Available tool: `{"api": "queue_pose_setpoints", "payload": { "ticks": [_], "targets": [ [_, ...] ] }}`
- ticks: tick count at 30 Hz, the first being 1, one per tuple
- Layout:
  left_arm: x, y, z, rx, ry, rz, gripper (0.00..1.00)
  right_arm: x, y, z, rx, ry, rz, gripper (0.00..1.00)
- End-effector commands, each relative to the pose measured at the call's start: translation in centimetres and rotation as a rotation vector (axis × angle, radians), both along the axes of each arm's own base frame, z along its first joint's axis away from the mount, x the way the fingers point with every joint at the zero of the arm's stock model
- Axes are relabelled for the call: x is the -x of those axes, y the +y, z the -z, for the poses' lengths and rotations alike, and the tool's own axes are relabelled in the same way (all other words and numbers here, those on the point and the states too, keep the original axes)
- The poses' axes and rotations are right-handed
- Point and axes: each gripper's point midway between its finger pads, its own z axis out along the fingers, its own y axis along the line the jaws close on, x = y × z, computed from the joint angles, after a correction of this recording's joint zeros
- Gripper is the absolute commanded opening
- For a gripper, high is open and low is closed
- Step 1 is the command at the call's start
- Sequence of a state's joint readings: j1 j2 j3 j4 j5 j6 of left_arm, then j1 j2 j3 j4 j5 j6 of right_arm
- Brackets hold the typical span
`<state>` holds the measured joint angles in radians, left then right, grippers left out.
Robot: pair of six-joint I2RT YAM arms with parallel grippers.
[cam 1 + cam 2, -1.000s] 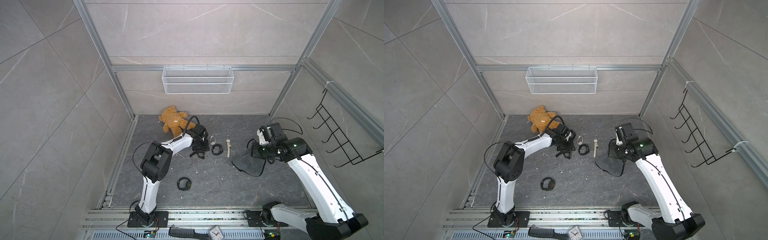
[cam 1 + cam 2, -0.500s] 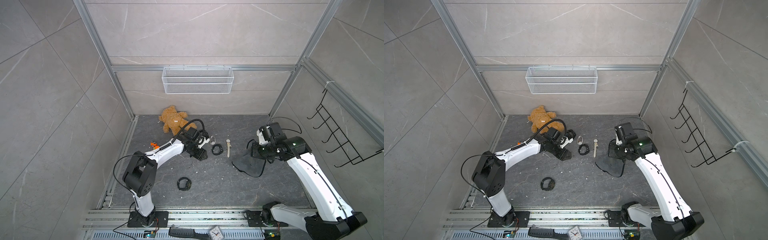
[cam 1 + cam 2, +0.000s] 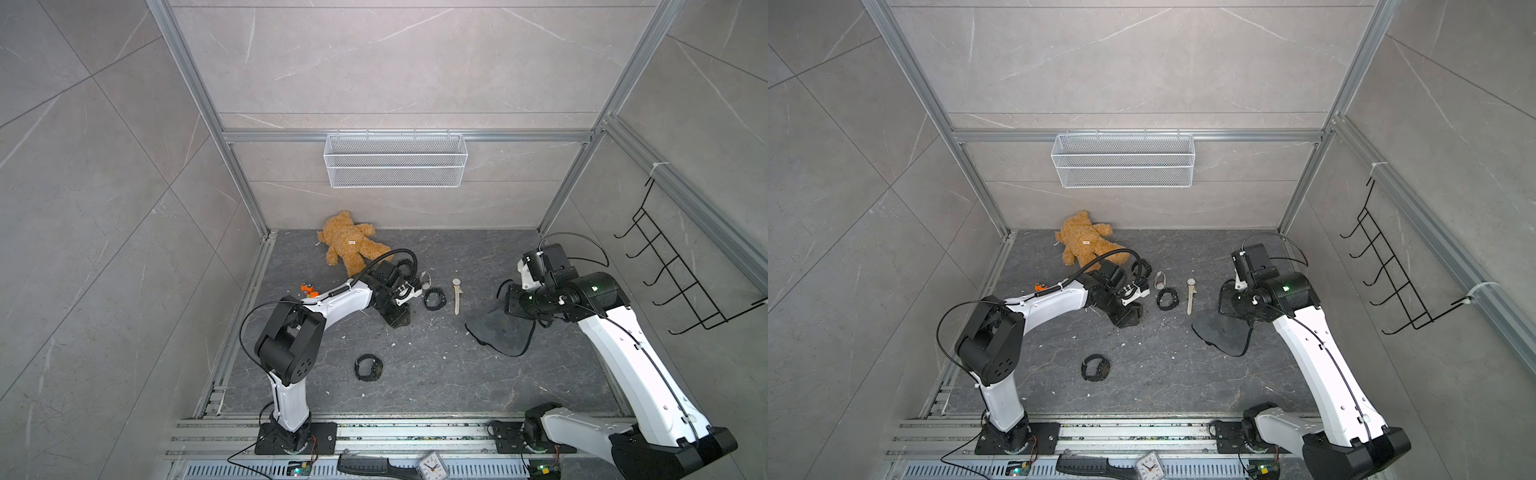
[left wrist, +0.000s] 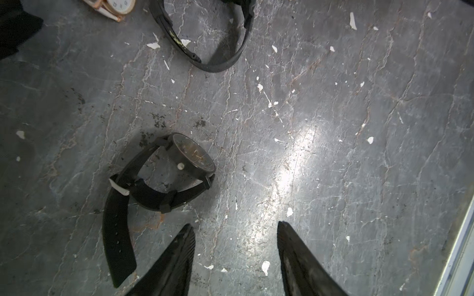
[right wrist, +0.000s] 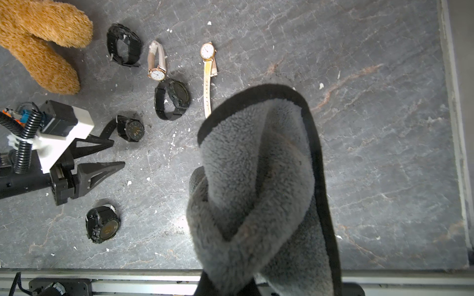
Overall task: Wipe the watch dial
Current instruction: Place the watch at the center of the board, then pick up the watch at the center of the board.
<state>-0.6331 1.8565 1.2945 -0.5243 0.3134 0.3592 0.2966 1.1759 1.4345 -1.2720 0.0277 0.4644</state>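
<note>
- Top views: your left end effector [image 3: 400, 318] hangs low over the grey counter [image 3: 415, 374], its dark fingers spread partway and holding nothing. A black watch [image 3: 434, 299] lies just beside it, toward the middle. A cream-strapped watch [image 3: 456, 293] lies further along, near the grey cloth [image 3: 500, 332]. Your right end effector [image 3: 1229, 305] is closed on that cloth, which droops to the counter. A teddy bear [image 3: 1086, 243] lies by the back wall. Another black watch [image 3: 1095, 367] sits alone, nearer the front rail.
- Left wrist: both fingers [image 4: 177, 261] stand apart with bare counter between them. A black watch [image 4: 179, 169] rests on its side just beyond one fingertip, not touching, its dark dial tilted. A second black strap [image 4: 218, 38] curls further off.
- Right wrist: the cloth [image 5: 261, 184] fills the middle, bunched and hanging from your closed right end effector, whose fingers are hidden beneath it. The left end effector [image 5: 119, 152] points at a black watch with gold hands [image 5: 130, 129], near but apart. Two pale-dialled watches [image 5: 157, 60] and three more black ones lie around it.
</note>
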Motion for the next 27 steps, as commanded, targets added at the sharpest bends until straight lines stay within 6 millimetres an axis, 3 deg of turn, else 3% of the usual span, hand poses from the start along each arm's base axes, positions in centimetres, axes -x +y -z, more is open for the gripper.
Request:
{"api": "queue_pose_setpoints", "payload": {
  "ticks": [1, 10, 19, 27],
  "targets": [
    [-1.3, -0.1, 0.4, -0.023, -0.052, 0.051, 0.54, 1.1, -0.9, -1.2, 0.006, -0.02, 0.044, 0.0],
    [-2.3, 0.2, 2.3, -0.091, -0.072, 0.101, 0.52, 2.2, -1.6, -1.6, 0.01, -0.022, 0.074, 0.0],
    [-3.1, -0.5, 2.6, -0.083, -0.09, 0.112, 0.51, 2.4, -2.0, -2.1, 0.018, -0.025, 0.097, 0.0],
    [-3.7, -0.5, 1.0, -0.079, -0.141, 0.105, 0.52, 2.1, -2.0, -2.3, 0.018, -0.028, 0.111, 0.0]
  ]
}}
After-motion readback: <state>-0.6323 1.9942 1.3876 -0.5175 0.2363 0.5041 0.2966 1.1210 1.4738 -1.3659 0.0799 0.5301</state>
